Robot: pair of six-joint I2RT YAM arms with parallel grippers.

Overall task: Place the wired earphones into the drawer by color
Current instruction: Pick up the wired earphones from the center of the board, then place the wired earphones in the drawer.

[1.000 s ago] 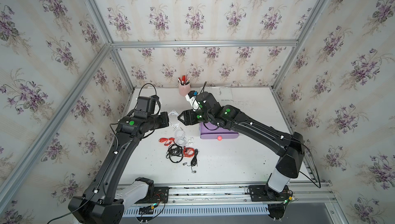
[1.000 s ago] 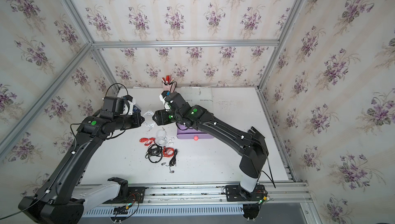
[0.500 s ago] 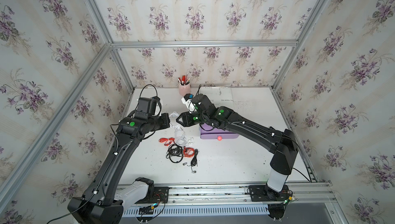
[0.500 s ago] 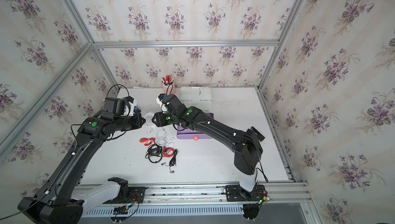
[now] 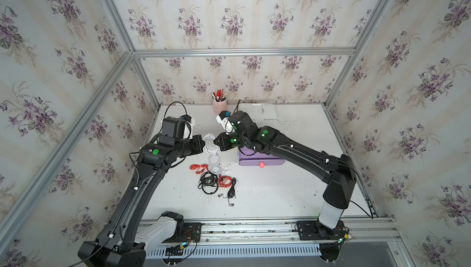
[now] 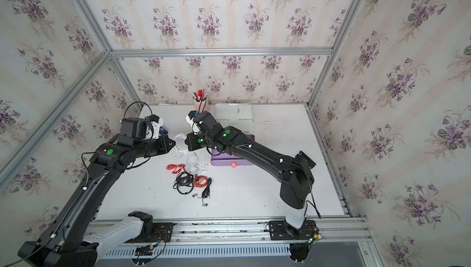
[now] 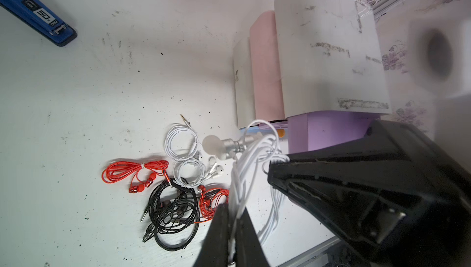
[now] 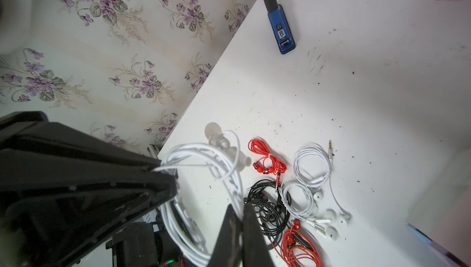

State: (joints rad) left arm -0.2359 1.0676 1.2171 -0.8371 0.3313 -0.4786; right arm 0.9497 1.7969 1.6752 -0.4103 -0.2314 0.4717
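Well, in both top views the left gripper (image 5: 202,143) and the right gripper (image 5: 216,140) meet tip to tip above the table (image 5: 293,189). A bundle of white earphones (image 5: 209,137) is strung between them, its loops trailing down. The drawer unit (image 5: 270,162) sits just under the right arm, showing a purple drawer with a pink knob (image 5: 261,164). On the tabletop in front of the grippers lie red earphones (image 5: 199,168), black earphones (image 5: 208,182) and more white coils (image 5: 216,162), all outside the drawers. A pen cup (image 5: 219,105) stands by the back wall.

From the left wrist, the left gripper (image 7: 233,212) is pinched on the white earphones (image 7: 244,166), the cable running up between its fingers (image 7: 216,232). The right gripper (image 7: 276,168) bites the same bundle further along. Beyond them the purple drawer (image 7: 326,130) stands out from the unit's white body.

From the right wrist, the right gripper (image 8: 240,217) is clamped tight on the white cable. The left gripper (image 8: 165,171) has the loops at its tip. A blue stapler (image 8: 280,28) lies near the table's edge.
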